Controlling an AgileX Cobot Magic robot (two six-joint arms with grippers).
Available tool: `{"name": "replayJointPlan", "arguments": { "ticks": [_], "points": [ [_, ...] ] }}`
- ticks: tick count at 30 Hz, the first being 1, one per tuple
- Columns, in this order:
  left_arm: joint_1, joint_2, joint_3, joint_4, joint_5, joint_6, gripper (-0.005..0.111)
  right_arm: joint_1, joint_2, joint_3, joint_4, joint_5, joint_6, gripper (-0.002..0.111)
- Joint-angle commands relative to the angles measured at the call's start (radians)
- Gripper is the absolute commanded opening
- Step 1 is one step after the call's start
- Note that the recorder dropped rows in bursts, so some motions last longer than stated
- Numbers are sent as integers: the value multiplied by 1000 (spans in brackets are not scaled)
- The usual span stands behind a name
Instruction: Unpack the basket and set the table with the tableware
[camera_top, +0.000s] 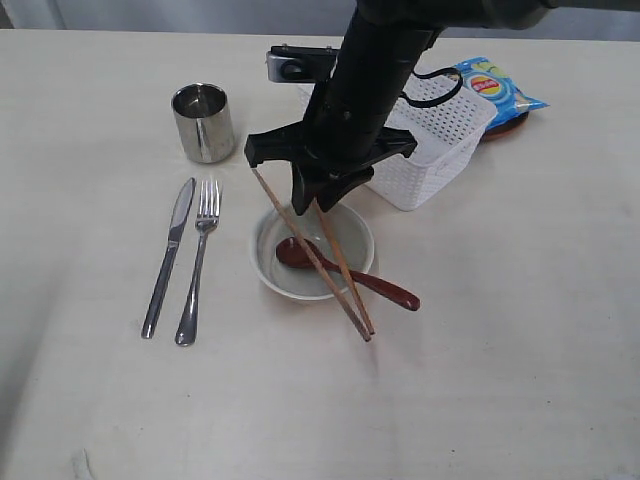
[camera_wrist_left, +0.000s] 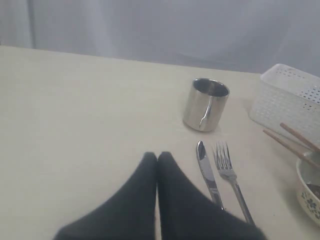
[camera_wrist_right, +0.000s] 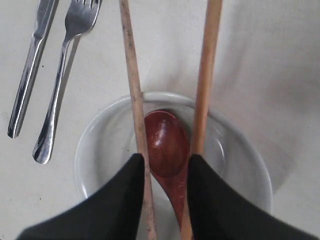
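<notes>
We see a thick matte black tubular arm (camera_top: 375, 70) ending in a wide black crossbar. It carries a small silver-grey camera box (camera_top: 297, 66) at its wrist and a thin black cable loop (camera_top: 461, 86) alongside. Our right gripper (camera_wrist_right: 165, 160) has smooth, tapered black fingers with rounded tips, and our left gripper (camera_wrist_left: 157, 156) looks the same.

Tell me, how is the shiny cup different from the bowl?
The cup is shiny steel; the bowl is pale. The cup is tall and narrow; the bowl is low and wide. The cup stands alone, but the bowl has a spoon in it and two chopsticks leaning across its rim. Both are round and sit upright on the table.
</notes>
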Motion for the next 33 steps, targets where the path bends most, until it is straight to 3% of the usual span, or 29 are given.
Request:
{"name": "replayJointPlan", "arguments": {
  "ticks": [1, 12, 19, 22, 33],
  "points": [
    [1, -4, 3, 0, -11, 1, 0, 0, -1, -7, -9, -4, 6, 30],
    [1, -4, 3, 0, -11, 1, 0, 0, -9, -7, 4, 73, -49, 30],
    [1, -4, 3, 0, -11, 1, 0, 23, -39, -7, -4, 72, -82, 48],
    [1, -4, 3, 0, -11, 1, 0, 37, -48, -7, -22, 72, -82, 49],
    [1, -4, 3, 0, -11, 1, 0, 150, -48, -7, -323, 72, 85, 49]
  ]
}}
